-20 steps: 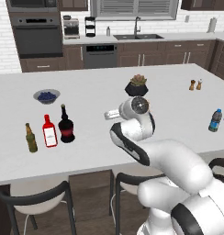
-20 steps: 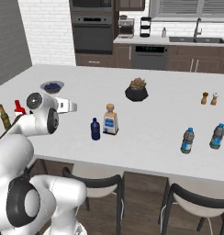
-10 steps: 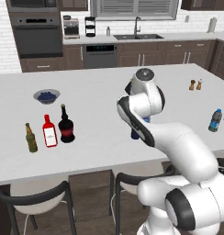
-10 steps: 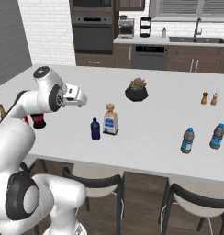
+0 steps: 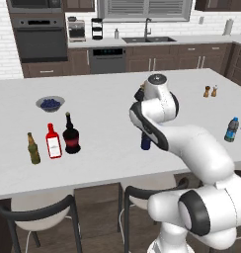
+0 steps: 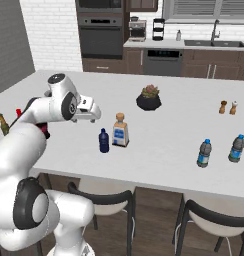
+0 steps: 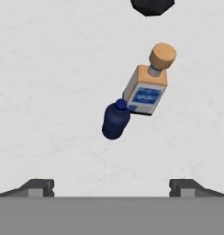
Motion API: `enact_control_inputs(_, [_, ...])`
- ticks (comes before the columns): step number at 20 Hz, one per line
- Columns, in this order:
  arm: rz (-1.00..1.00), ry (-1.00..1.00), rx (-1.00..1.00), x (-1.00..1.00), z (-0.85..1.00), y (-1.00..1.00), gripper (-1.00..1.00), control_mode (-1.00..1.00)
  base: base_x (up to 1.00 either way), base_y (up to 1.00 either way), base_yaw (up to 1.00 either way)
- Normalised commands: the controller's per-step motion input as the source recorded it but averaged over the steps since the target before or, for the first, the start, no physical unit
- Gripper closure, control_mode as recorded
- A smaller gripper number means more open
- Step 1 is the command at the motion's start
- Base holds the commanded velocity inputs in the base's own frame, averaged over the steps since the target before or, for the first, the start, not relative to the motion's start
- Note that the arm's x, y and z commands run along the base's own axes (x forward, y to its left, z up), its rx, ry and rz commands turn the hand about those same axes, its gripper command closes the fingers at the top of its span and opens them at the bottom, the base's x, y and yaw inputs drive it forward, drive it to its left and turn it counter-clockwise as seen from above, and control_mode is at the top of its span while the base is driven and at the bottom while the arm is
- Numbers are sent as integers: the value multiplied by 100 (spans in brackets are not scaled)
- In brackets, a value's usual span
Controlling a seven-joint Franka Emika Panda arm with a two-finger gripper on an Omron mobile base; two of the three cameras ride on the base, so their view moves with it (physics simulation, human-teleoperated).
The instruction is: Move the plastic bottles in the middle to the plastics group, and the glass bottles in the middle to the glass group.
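My gripper is open and empty, hovering above the counter to the left of the two middle bottles; its hand points down. The navy plastic bottle stands upright, touching or nearly touching the pale glass bottle with blue label and tan stopper. The navy bottle peeks out behind my arm. At the left, the squat black bottle stands beside the red bottle and olive bottle. The two blue-capped plastic bottles stand at the right.
A dark pot with a plant sits behind the middle bottles. A bowl of blueberries is at the far left, salt and pepper shakers at the far right. Stools line the counter's near edge.
The arm has shifted a little near the middle, and the hand now hangs beside the navy and pale bottles. The jaws stayed open.
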Motion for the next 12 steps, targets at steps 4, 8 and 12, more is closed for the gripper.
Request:
enact_control_inputs(4, [0, 0, 11, 0, -8, -62, -100, -100, 0, 0, 0])
enact_control_inputs(8, [0, 0, 9, 0, -6, -18, -100, -100, 0, 0, 0])
enact_control_inputs(12, [8, 0, 6, 7, -18, 0, -100, -100, 0, 0, 0])
